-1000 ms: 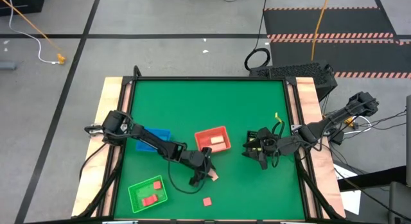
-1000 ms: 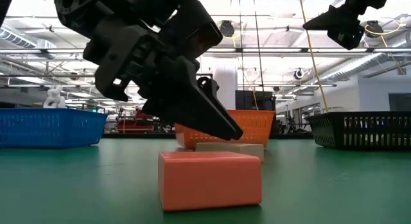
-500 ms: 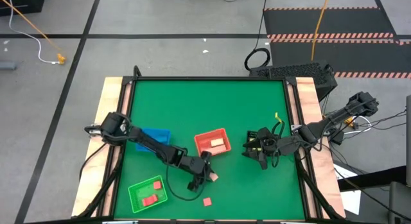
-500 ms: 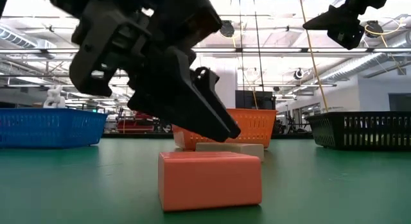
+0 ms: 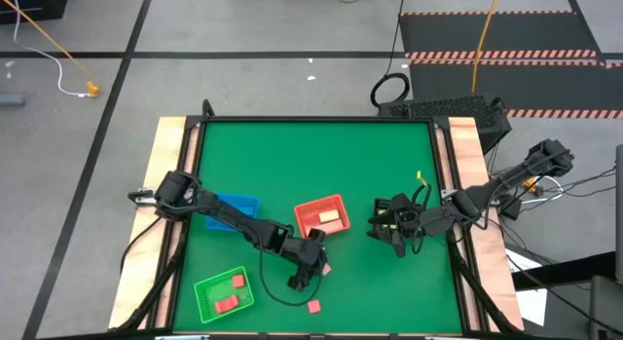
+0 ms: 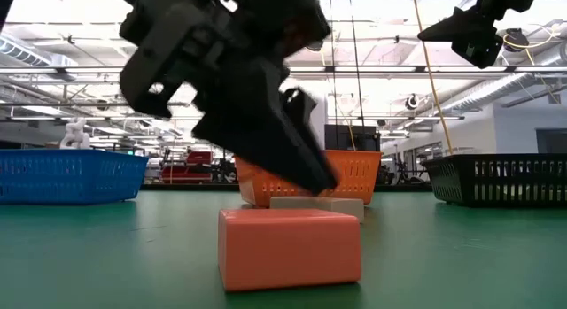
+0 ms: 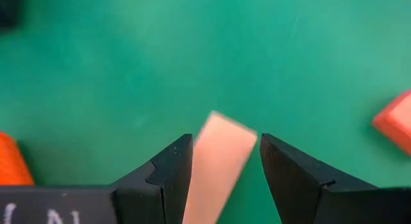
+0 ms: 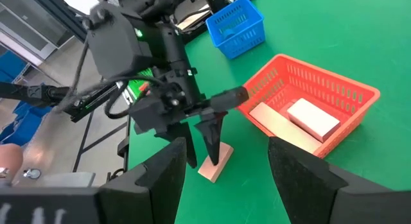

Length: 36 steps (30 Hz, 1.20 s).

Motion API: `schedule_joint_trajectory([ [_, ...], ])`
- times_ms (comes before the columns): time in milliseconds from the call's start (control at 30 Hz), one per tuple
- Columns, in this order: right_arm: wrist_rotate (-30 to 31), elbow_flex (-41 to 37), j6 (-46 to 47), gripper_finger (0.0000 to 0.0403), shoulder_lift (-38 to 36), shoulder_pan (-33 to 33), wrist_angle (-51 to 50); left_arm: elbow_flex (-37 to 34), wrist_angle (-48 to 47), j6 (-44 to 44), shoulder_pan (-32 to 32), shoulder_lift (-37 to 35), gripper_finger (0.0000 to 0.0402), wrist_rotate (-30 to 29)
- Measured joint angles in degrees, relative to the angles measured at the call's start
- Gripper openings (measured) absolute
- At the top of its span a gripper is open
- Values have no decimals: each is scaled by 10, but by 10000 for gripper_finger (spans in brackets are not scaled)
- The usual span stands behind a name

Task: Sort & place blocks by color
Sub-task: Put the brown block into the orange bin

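A pale tan bar [image 5: 322, 269] lies flat on the green table near the front middle. My left gripper [image 5: 312, 263] is open and points down over it, one finger on each long side of the bar [image 7: 218, 161]. It also shows in the right wrist view [image 8: 203, 142] above the bar [image 8: 215, 168]. A red block [image 5: 313, 306] lies nearer the front edge and fills the front of the low view [image 6: 290, 247]. My right gripper [image 5: 394, 230] is open and empty, held above the table at the right. My left gripper's fingers come from above and lie along the tan bar's two long sides. One finger [image 7: 172, 174] stands right against the bar's edge [image 7: 200, 161]; I cannot tell whether it touches. The other finger [image 7: 289, 179] is apart from it. The bar lies flat on the table.
A red tray [image 5: 336, 201] holding two pale blocks stands just beyond the bar. A blue tray [image 5: 243, 203] lies partly under my left arm. A green tray [image 5: 202, 301] with red blocks is at the front left. A black basket [image 6: 500, 181] shows at the right.
My left gripper has hardly moved, staying over the pale tan bar. The bar and the red block have stayed where they were.
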Motion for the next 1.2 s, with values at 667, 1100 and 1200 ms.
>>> schedule_joint_trajectory([
  [667,0,0,0,210,0,0,0,0,6,-33,15,27,258,11],
  [1100,0,0,0,210,0,0,0,-1,-19,-90,15,-40,56,2],
  [1200,0,0,0,210,0,0,0,-1,-27,-106,15,-76,56,-2],
])
